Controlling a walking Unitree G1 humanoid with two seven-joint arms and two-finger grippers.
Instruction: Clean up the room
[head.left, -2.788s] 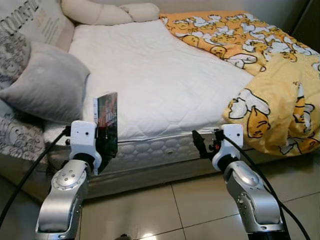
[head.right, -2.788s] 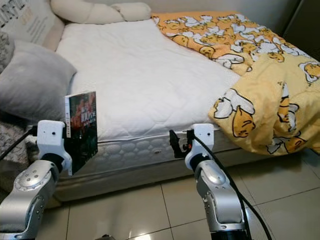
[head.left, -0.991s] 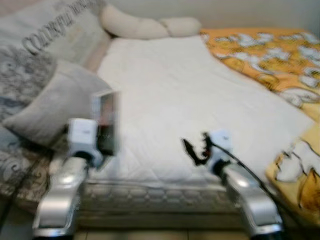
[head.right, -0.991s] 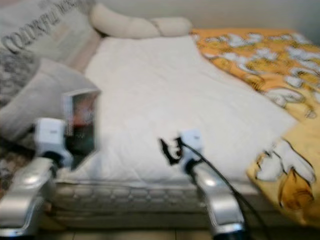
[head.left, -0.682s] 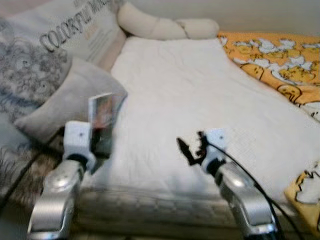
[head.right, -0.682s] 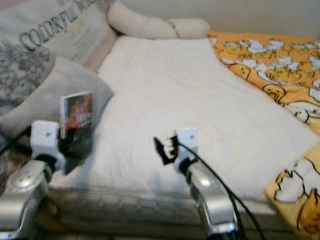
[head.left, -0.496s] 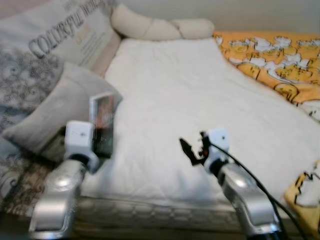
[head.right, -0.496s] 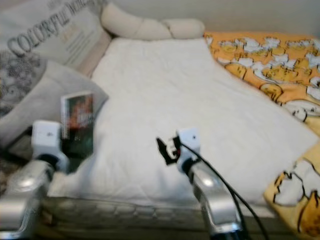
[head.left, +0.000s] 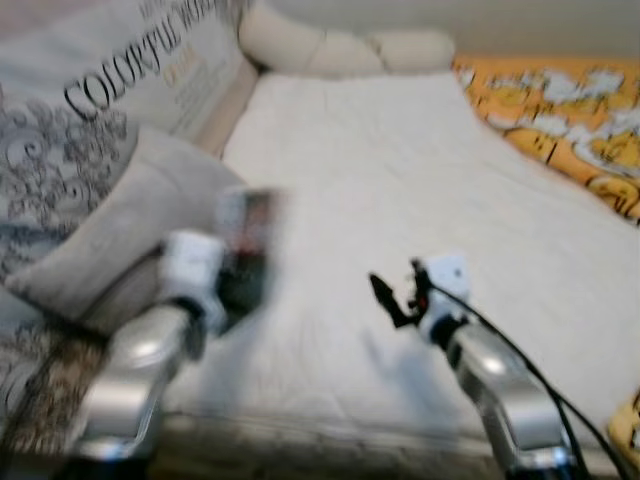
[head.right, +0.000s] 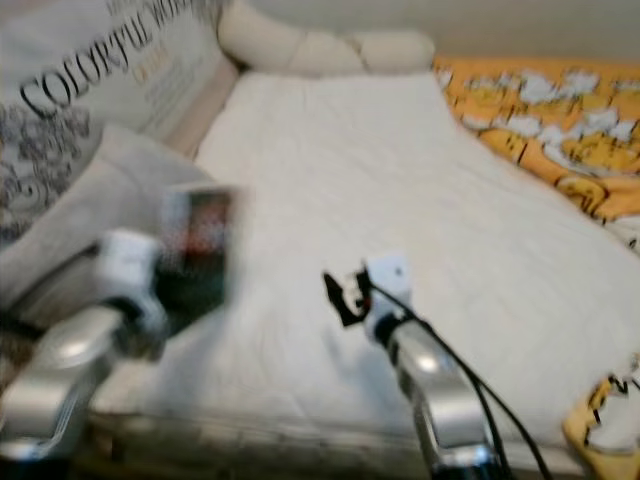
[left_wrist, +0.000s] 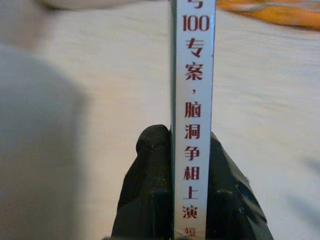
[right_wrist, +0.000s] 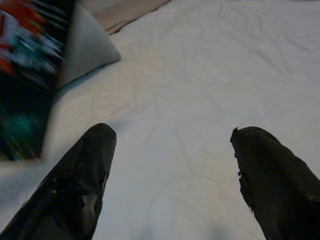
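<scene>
Left gripper (left_wrist: 192, 175) is pinching 1 book (left_wrist: 192, 115), fingers (left_wrist: 150, 190) clamped either side of the white spine w/ red characters. In the head views the book (head.right: 195, 250) is standing upright over the near left part of the mattress (head.left: 400, 200), just beside the grey pillow (head.left: 120, 240). That area is smeared by motion blur, so the cover is reading only as dark w/ red patches; no title legible there. Spine is running out of the left wrist pic at top and bottom, so the text is cut off both ends.

Right gripper (right_wrist: 170, 170) is hovering above the white mattress w/ fingers spread wide apart, nothing between them. In the head view it (head.left: 395, 295) is sitting mid-frame over the bare sheet, well apart from the book. Finger bases are running off the edge of the right wrist pic.

Count: 1 grey pillow, 1 printed cushion (head.left: 130, 80) w/ big lettering, cropped at the frame edge, 1 patterned cushion (head.left: 40, 180) w/ dark swirls, also cropped, 1 long cream bolster (head.left: 340, 50) along the head of the bed. Orange cartoon blanket (head.left: 570, 110) is partly out of frame on the right. Can't tell what the lower left brownish patch is, too blurred.
</scene>
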